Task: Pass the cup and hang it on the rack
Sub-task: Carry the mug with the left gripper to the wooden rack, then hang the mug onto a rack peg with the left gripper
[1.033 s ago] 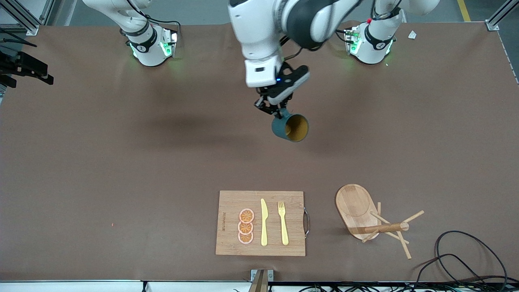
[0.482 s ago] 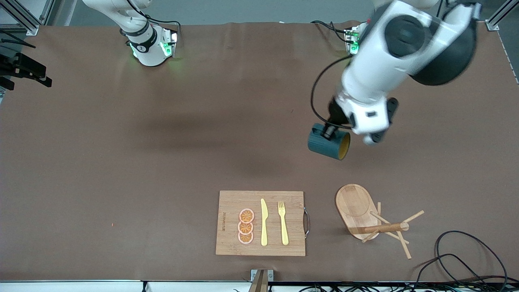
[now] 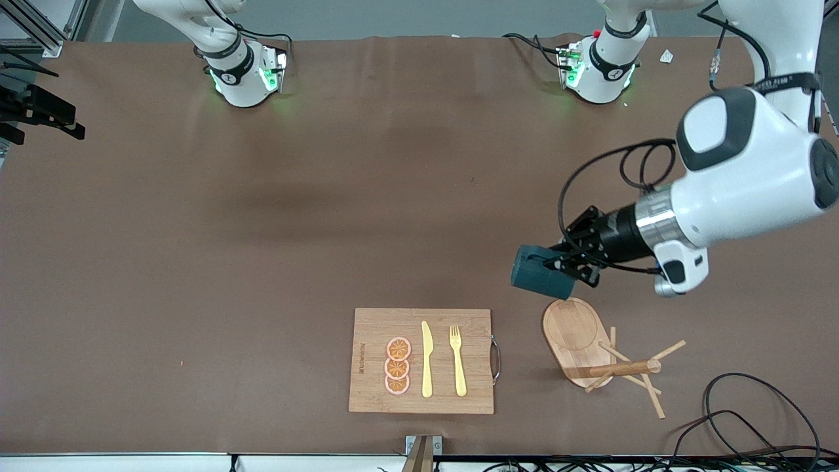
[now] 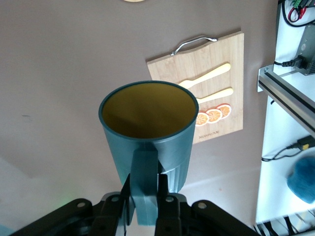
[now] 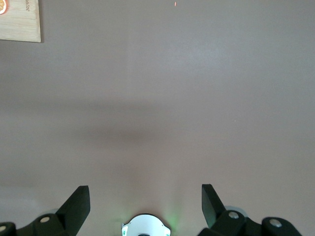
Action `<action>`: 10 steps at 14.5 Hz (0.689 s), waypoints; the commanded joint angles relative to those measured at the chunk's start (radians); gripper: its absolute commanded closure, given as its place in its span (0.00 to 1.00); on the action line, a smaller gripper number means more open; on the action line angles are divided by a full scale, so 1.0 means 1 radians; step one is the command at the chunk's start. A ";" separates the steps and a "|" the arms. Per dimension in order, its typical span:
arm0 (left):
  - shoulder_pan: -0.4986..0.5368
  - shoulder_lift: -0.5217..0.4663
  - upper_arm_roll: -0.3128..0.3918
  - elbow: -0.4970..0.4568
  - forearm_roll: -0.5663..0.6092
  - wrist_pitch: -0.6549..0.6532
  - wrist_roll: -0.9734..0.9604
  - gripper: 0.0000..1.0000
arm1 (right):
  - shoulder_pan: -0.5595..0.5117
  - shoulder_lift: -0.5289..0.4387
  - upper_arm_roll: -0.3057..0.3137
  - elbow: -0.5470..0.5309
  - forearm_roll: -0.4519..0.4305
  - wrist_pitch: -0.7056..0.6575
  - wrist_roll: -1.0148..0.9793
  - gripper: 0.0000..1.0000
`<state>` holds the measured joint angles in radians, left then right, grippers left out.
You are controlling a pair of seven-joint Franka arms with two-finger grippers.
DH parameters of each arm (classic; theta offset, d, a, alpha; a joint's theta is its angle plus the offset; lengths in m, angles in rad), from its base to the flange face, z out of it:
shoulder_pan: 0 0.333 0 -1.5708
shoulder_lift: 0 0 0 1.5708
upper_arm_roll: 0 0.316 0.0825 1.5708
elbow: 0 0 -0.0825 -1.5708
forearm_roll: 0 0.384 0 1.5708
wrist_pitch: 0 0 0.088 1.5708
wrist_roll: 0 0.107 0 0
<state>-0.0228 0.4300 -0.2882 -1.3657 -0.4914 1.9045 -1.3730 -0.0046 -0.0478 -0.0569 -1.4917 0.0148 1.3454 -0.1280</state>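
Observation:
The dark teal cup hangs in the air on its side, high above the table near the oval base of the wooden rack. My left gripper is shut on the cup's handle. In the left wrist view the cup shows its yellowish inside, and my left gripper clamps the handle between both fingers. The rack stands upright with a central post and thin angled pegs. My right gripper is open and empty over bare table near its own base; it shows at the left edge of the front view.
A bamboo cutting board with orange slices, a yellow knife and a yellow fork lies near the front edge, beside the rack; it also shows in the left wrist view. Black cables coil at the corner past the rack.
My left arm has swung the cup from the table's middle toward its own end and over toward the rack's base. The cup has turned so its mouth faces away from the front camera.

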 commanded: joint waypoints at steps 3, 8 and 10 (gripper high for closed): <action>0.053 0.084 -0.011 0.043 -0.133 0.091 0.054 1.00 | -0.002 -0.023 0.003 -0.021 -0.007 -0.003 -0.012 0.00; 0.104 0.139 -0.012 0.069 -0.194 0.091 0.115 1.00 | 0.000 -0.023 0.003 -0.019 -0.012 -0.005 -0.012 0.00; 0.107 0.147 -0.011 0.069 -0.196 0.091 0.156 1.00 | 0.000 -0.023 0.003 -0.019 -0.012 -0.005 -0.012 0.00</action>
<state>0.0767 0.5538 -0.2895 -1.3260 -0.6631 1.9985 -1.2547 -0.0045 -0.0478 -0.0567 -1.4918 0.0148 1.3437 -0.1284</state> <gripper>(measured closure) 0.789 0.000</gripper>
